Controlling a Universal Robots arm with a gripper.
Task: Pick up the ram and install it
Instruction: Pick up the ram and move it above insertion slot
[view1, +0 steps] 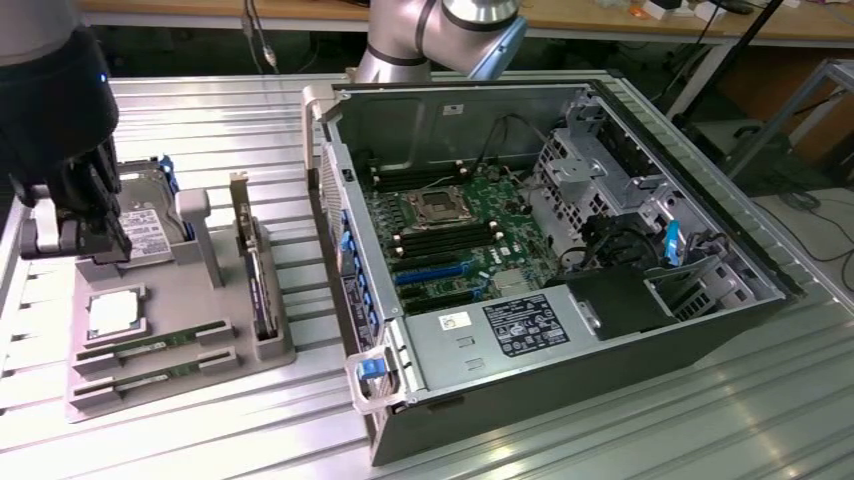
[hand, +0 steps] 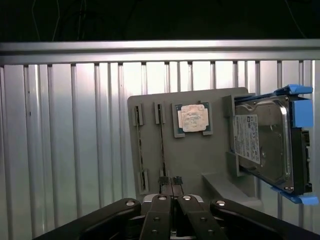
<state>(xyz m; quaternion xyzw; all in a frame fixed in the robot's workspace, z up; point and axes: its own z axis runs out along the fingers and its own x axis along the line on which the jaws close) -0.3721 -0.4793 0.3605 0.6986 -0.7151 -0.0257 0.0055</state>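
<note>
claw (view1: 74, 240): we see it pinched shut on nothing, its tips pressed together, hanging above the grey tray.
claw in the wrist view (hand: 170, 182): we find the closed tips just off one end of the ram, not touching it.
ram (view1: 140, 348) (hand: 162, 145): we see it standing on edge in its tray slot, next to the cpu chip.
second ram stick (view1: 140, 377) (hand: 140, 150): we see it parallel, just beside the first, on the side away from the chip.
grey tray (view1: 200, 370) (hand: 200, 155): we see it on the ribbed metal table (view1: 667, 430), at the exterior view's left.
cpu chip (view1: 114, 312) (hand: 192, 118): we see it seated in a square pocket.
hard drive (view1: 140, 230) (hand: 260, 145): we see it at the tray's end past the chip, with blue rails.
expansion card (view1: 260, 290): we see it upright on edge.
computer case (view1: 534, 380): we see it open, with the motherboard (view1: 454, 240) exposed, well apart from the claw.
</note>
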